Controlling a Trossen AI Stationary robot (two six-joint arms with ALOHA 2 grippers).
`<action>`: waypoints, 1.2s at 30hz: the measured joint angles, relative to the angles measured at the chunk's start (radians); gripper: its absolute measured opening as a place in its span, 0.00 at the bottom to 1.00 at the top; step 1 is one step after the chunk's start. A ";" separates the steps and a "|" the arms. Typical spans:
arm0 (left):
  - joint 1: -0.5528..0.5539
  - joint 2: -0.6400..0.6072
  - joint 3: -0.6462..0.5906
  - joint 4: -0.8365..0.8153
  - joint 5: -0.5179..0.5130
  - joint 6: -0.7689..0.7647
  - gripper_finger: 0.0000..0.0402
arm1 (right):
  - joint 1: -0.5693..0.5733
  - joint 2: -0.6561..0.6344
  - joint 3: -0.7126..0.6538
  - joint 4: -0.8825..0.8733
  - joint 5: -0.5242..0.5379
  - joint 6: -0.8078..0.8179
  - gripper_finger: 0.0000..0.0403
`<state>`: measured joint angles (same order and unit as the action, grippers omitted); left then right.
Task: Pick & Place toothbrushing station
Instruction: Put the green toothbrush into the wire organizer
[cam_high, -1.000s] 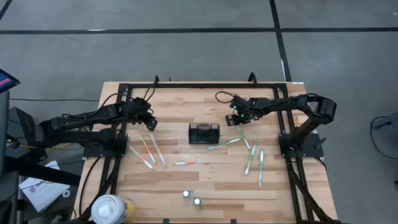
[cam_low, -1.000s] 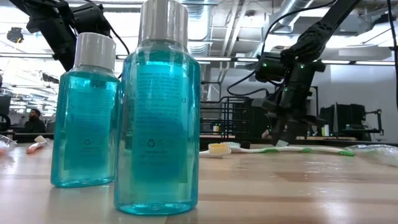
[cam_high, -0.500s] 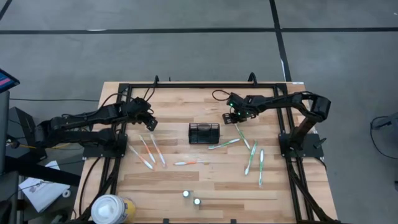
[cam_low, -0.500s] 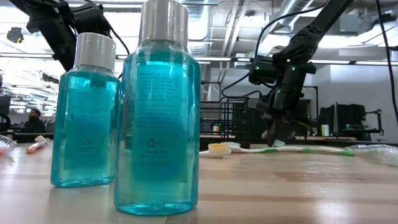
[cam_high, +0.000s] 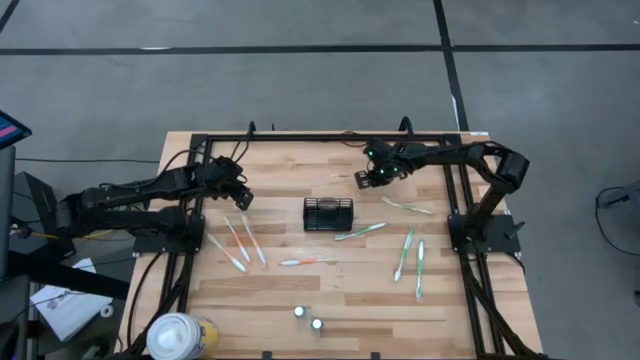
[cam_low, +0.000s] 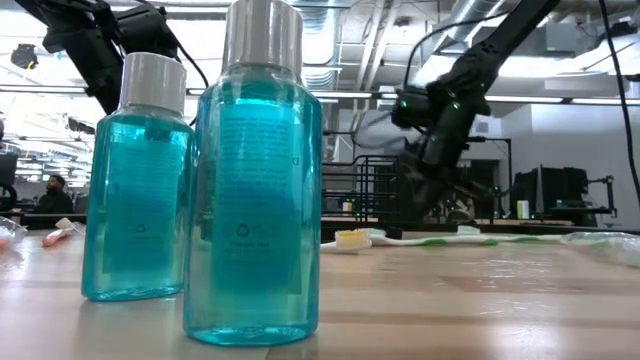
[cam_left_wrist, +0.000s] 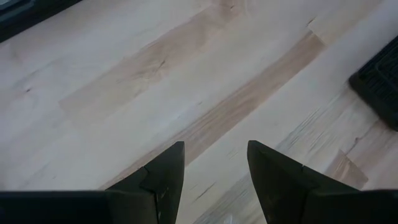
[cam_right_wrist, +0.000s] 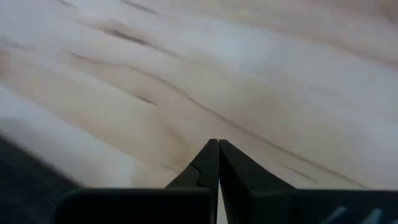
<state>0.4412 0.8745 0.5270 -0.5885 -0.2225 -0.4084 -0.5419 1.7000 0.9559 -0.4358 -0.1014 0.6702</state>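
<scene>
The black wire-mesh holder (cam_high: 328, 213) stands on the table's middle, and its corner (cam_left_wrist: 380, 79) shows in the left wrist view. White toothbrushes lie flat around it: three at the left (cam_high: 240, 241), an orange one (cam_high: 308, 261), and green ones (cam_high: 360, 232) (cam_high: 408, 206) (cam_high: 404, 252) (cam_high: 419, 268) at the right. My right gripper (cam_high: 360, 181) (cam_right_wrist: 218, 142) is shut with nothing between its fingers, above bare wood just far-right of the holder. My left gripper (cam_high: 245, 203) (cam_left_wrist: 214, 146) waits open over bare wood left of the holder.
Two blue mouthwash bottles (cam_low: 135, 180) (cam_low: 255, 185) stand near the front edge (cam_high: 308, 318). A white-and-yellow round container (cam_high: 180, 336) sits at the front left corner. Black frame rails (cam_high: 460, 190) run along the table's sides and far edge.
My right gripper has moved toward the table's far-left and risen a little, away from the green toothbrushes. The toothbrush that lay by it has turned about: it ran near to far and now lies nearly left to right, closer to the right rail.
</scene>
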 joint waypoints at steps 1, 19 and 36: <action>0.000 0.000 0.000 0.001 -0.003 0.000 0.42 | 0.000 -0.001 0.017 0.007 -0.005 -0.016 0.00; 0.000 0.000 0.000 0.023 -0.008 -0.018 0.42 | 0.039 -0.078 0.101 -0.520 0.009 -0.560 0.53; 0.000 0.000 0.000 0.030 -0.009 -0.016 0.42 | 0.097 -0.108 -0.017 -0.435 -0.013 -0.725 0.48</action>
<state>0.4412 0.8744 0.5270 -0.5584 -0.2314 -0.4240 -0.4450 1.5921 0.9389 -0.8712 -0.1147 -0.0552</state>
